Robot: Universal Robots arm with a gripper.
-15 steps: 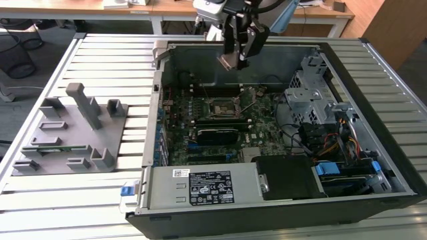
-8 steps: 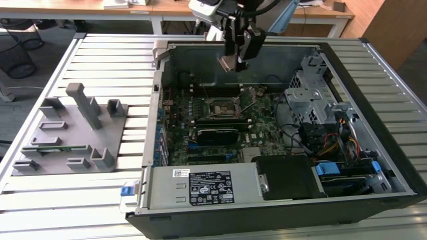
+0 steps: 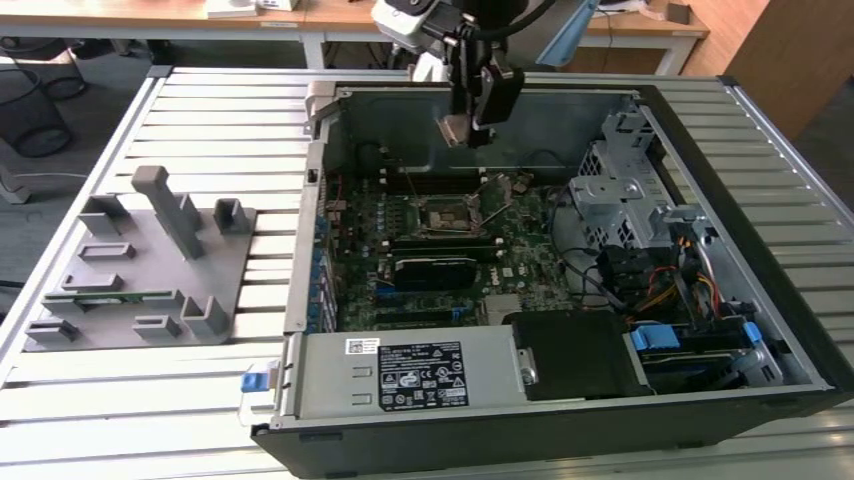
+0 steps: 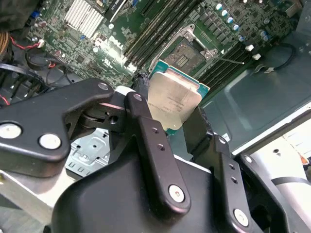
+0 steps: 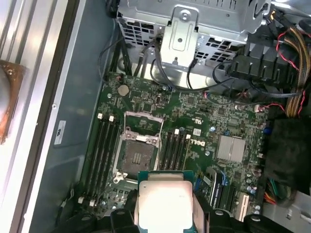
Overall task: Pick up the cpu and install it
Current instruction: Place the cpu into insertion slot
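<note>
**Holding one cpu over the open case**

One cpu (image 4: 172,99) is in the gripper (image 4: 170,115): a flat square chip with a dull silver metal lid and a thin green rim, tilted in the second wrist view. The gripper's two matte black fingers (image 4: 146,131) are closed to the chip's width and press on opposite edges. In the exterior view the gripper (image 3: 467,122) holds the cpu (image 3: 453,130) in the air above the computer case (image 3: 747,330), clear of the board.

Below it lies one green motherboard (image 5: 204,121), densely studded with small parts. Its single socket (image 5: 137,155) is a square with a metal frame, and its dark contact field is uncovered. One finned silver heatsink (image 5: 231,148) sits nearby.

The case rests on a ribbed metal table (image 3: 214,110), beside one grey moulded fixture (image 3: 147,270).
</note>
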